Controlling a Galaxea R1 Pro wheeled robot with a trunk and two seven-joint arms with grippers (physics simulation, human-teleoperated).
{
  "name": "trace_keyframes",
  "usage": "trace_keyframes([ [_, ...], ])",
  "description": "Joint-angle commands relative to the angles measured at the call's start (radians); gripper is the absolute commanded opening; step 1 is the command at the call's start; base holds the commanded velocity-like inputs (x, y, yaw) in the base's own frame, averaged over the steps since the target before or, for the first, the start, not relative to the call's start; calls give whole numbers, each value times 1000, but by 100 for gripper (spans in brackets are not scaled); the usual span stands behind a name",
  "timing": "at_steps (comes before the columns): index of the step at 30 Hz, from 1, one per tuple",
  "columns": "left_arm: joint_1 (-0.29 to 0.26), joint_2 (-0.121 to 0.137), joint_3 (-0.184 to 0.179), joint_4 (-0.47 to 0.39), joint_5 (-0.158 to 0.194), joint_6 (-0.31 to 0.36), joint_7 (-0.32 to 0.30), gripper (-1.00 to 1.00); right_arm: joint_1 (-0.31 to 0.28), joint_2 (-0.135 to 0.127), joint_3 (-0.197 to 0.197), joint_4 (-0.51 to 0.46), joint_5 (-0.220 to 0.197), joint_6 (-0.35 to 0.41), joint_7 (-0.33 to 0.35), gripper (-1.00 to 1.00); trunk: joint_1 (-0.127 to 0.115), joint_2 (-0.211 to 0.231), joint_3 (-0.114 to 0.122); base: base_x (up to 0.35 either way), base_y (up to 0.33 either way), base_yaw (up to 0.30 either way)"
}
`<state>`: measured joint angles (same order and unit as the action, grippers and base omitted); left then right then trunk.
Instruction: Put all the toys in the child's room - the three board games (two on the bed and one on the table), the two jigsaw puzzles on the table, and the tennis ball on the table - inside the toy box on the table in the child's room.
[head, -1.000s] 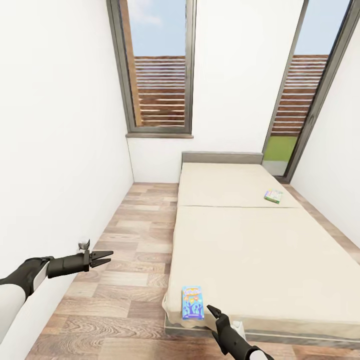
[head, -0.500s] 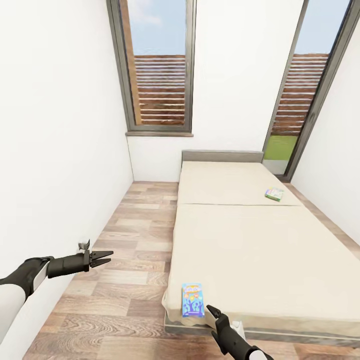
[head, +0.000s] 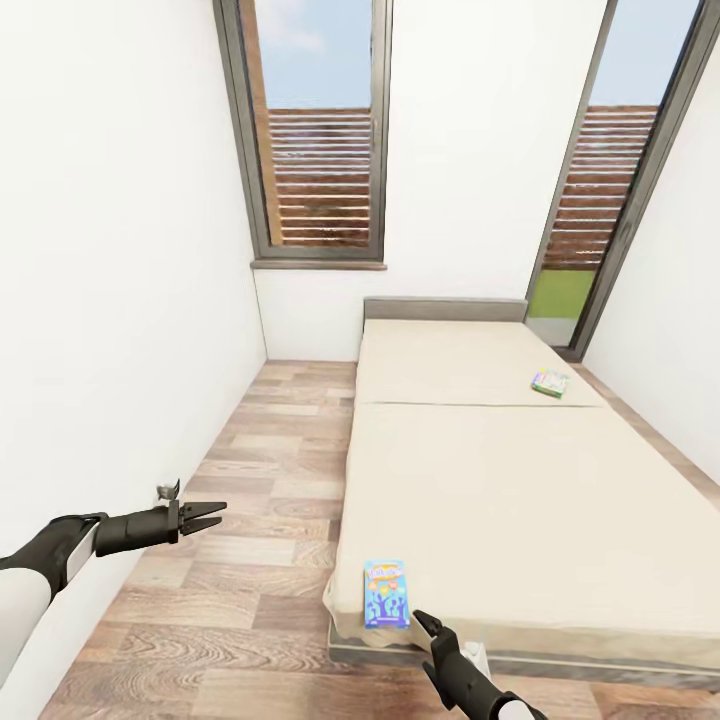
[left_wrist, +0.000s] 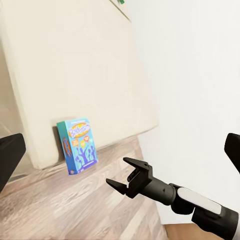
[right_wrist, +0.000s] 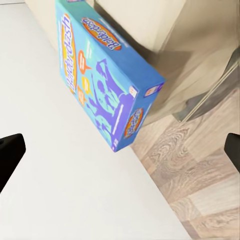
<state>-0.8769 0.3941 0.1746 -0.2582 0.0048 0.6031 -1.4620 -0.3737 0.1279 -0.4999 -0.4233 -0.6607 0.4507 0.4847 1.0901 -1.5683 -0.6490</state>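
Bed (head: 520, 500) corner holds blue game (head: 386, 593), long axis pointing away, just ahead-left of right tool (head: 425, 626) (open, empty; left tool (head: 205, 517) farther, open too).

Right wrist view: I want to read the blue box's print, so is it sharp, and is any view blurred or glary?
Right wrist view: blue box sharp, title legible, small print soft. Head view: even daylight, no glare, far green box too small to read. Left wrist view: crisp, right hand open.

Bed (head: 520, 500) top open; blue game (head: 386, 594) unobstructed, prob. reachable from above.
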Motion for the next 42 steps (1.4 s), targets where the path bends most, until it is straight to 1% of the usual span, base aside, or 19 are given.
trace_keyframes([
  [1,-1,0,0,0,0,11,-3,100,-1,1,-6,-1,-5,8,0,100,4,-8,-4,0,0,0],
  [20,-1,0,-1,0,1,11,-4,100,-1,2,-5,0,-4,9,0,100,77,-141,-64,0,0,0],
  [22,-1,0,-1,-1,1,11,-5,100,-1,2,0,-1,-4,10,0,100,77,-141,-64,0,0,0],
  [25,-1,0,0,0,1,11,-6,100,-1,2,30,-1,-4,12,0,100,77,-141,-64,0,0,0],
  [26,-1,0,0,-1,1,11,-7,100,-1,2,58,-1,-5,12,0,100,77,-141,-64,0,0,0],
  [28,-1,0,0,-1,1,11,-7,100,-1,2,89,-1,-6,12,0,100,77,-141,-64,0,0,0],
  [29,-1,0,0,0,1,11,-7,100,-1,2,117,-2,-7,12,0,100,77,-141,-64,0,0,0],
  [32,-1,0,0,0,1,11,-8,100,-1,3,153,-3,-8,12,0,100,77,-141,-64,0,0,0],
  [36,-1,0,1,-1,2,10,-10,100,-1,3,172,-3,-8,12,0,100,77,-141,-64,0,0,0],
  [42,-1,0,2,-1,2,9,-12,100,-1,2,179,-3,-8,13,1,100,77,-141,-64,0,0,0],
])
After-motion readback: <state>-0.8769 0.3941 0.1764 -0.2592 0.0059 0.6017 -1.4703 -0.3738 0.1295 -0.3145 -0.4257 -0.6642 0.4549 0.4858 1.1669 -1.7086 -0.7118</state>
